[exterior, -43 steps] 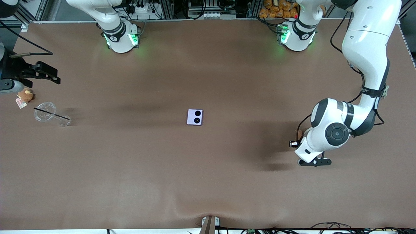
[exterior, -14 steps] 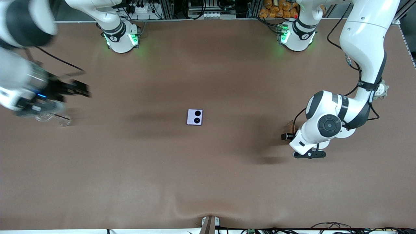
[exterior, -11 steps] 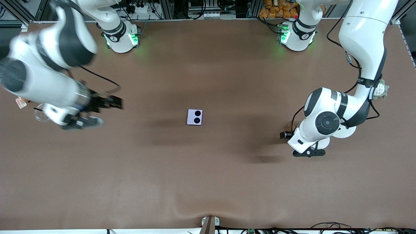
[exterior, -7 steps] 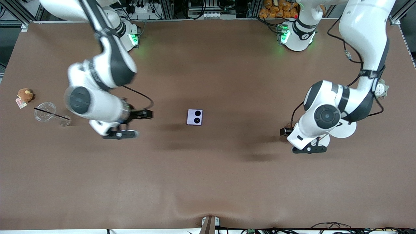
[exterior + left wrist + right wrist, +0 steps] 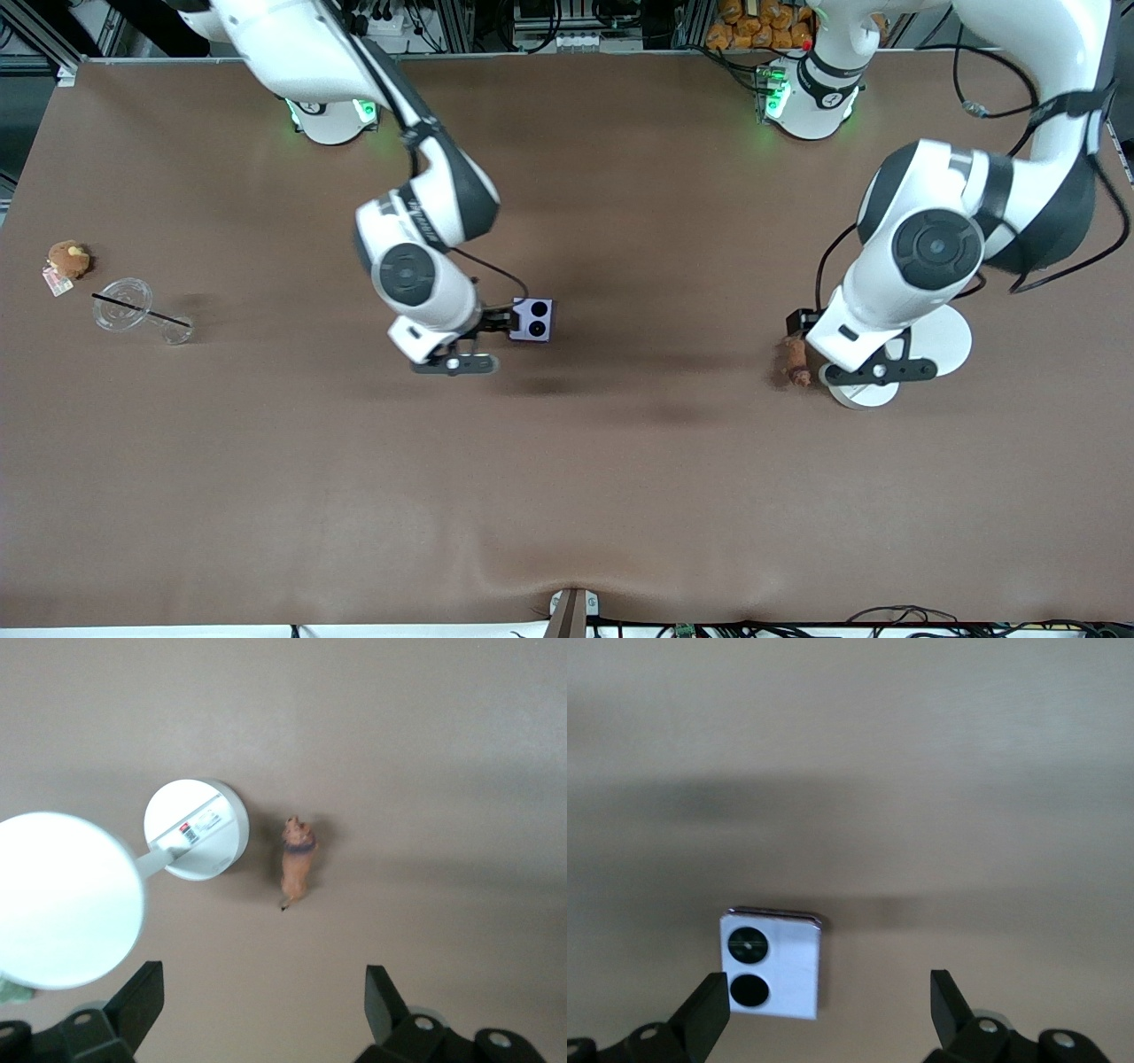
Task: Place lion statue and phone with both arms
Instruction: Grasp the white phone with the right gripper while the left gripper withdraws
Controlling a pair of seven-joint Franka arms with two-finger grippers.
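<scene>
Right gripper spread wide, empty, held over the worktop beside the mid-worktop phone | left gripper wide, empty, over lion statue beside white discs | risk: phone is missed through offset; disc is knocked.

1. My arms are glossy white shells with black bands at the joints, pretty chunky.
2. Each wrist has a big round black cap with a small ring in the middle.
3. Both bases glow green.
4. Thin black cables loop loose along the forearms.
5. Left tool and right tool both have matte black fingers with small screws at the mounts.
</scene>
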